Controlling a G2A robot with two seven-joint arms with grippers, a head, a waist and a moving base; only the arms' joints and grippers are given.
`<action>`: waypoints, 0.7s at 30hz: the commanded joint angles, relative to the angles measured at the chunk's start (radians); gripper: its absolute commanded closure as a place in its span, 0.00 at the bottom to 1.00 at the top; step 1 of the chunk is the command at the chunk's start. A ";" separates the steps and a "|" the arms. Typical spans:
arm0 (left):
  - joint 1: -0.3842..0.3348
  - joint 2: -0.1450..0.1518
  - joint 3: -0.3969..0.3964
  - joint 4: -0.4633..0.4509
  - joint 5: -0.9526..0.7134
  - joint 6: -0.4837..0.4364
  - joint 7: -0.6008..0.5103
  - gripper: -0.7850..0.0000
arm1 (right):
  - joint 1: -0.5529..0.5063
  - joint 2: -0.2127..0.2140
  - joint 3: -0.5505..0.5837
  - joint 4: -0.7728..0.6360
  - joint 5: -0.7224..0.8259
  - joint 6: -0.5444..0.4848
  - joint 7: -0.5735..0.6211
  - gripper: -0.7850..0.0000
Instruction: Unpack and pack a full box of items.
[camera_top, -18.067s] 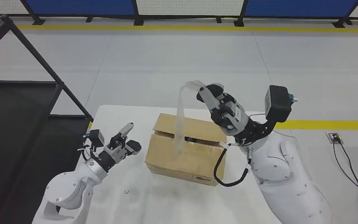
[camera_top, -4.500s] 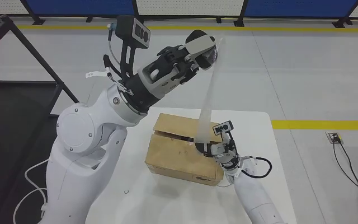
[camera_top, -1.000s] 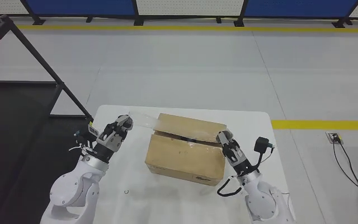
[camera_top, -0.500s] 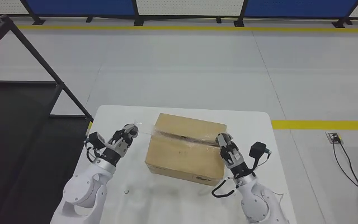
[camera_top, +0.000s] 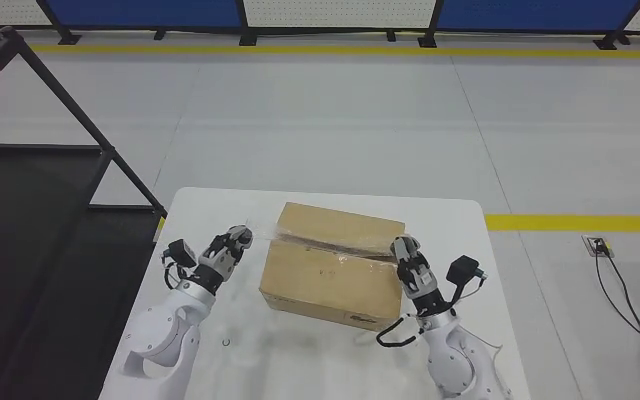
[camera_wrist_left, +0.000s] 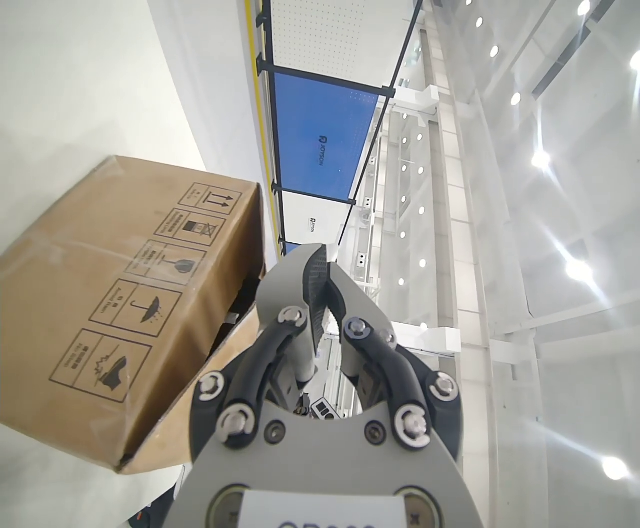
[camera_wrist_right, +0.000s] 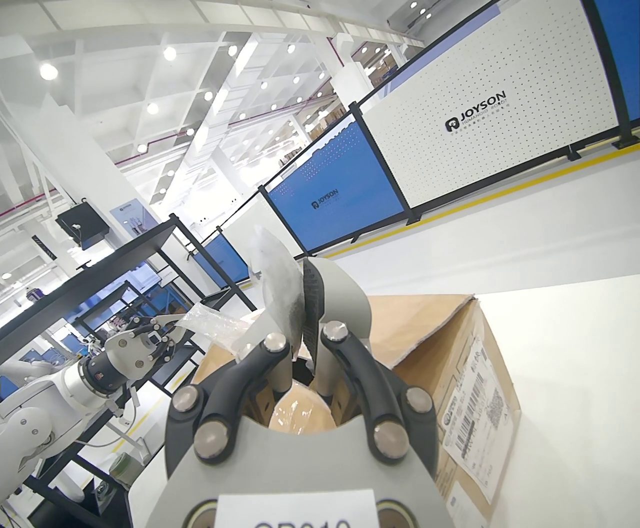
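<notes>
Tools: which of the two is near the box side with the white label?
The right tool, by the white label; the left tool faces printed symbols.

The box (camera_top: 325, 285) is matt brown cardboard, a bit creased. The film (camera_wrist_right: 274, 277) is thin clear plastic, crinkled and glossy. The table (camera_top: 205, 215) is smooth matt white.

Both arms sit low, elbows bent, wrists tilted upward. The left gripper (camera_top: 238, 237) has its fingertips pressed together. The right gripper (camera_top: 402, 245) is likewise clamped.
</notes>
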 joint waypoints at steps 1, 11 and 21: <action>-0.010 -0.002 0.010 0.016 -0.001 -0.002 0.003 1.00 | 0.007 -0.001 -0.005 0.014 -0.014 0.017 -0.017 1.00; -0.034 -0.006 0.029 0.066 0.001 0.007 0.013 1.00 | 0.011 0.003 -0.012 0.038 -0.044 0.022 -0.058 1.00; -0.061 -0.009 0.051 0.124 0.019 0.009 0.006 1.00 | 0.012 0.007 -0.010 0.047 -0.052 0.052 -0.059 1.00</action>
